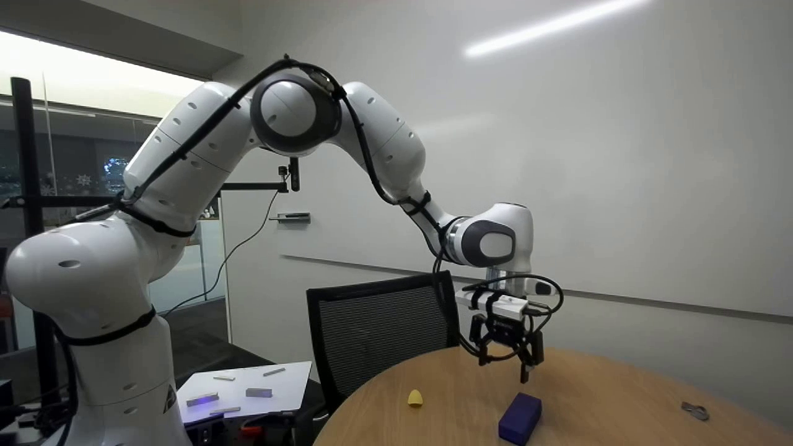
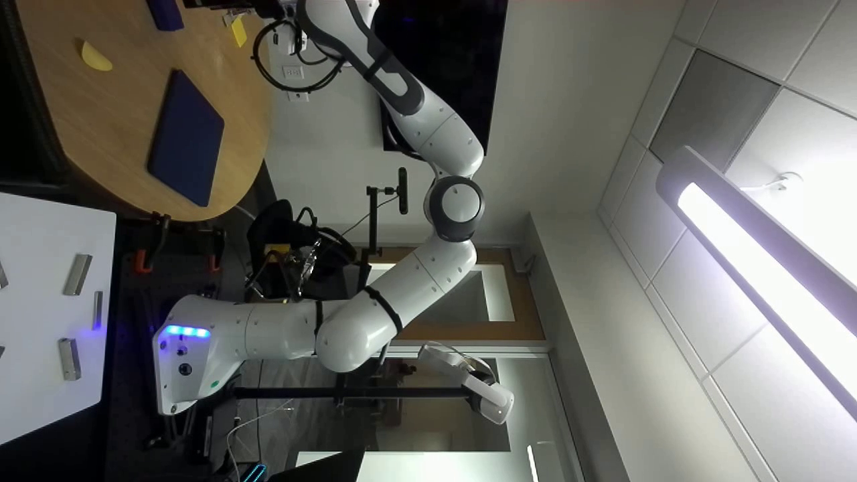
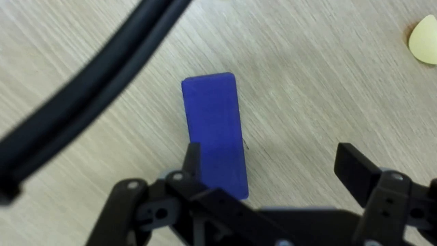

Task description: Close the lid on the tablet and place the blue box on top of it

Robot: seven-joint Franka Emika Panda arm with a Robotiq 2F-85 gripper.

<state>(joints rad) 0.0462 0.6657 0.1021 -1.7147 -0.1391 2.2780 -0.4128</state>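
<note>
The gripper [image 3: 269, 160] is hovering, jaws standing wide apart; the blue box [image 3: 216, 119] is lying below them; a rounded yellow piece [image 3: 425, 41] is resting to one side; the tablet [image 2: 186, 137] is lying flat, well apart from them.

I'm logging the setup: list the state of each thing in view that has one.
Tablet: lid looks shut, flat on the table.
Blue box: lying on the table, off the tablet, not gripped.
Jaws: open, gripping nothing.
Yellow dome: resting on the table.
Base light: lit blue.
Ceiling light: lit.
Wall screen: dark.
</note>
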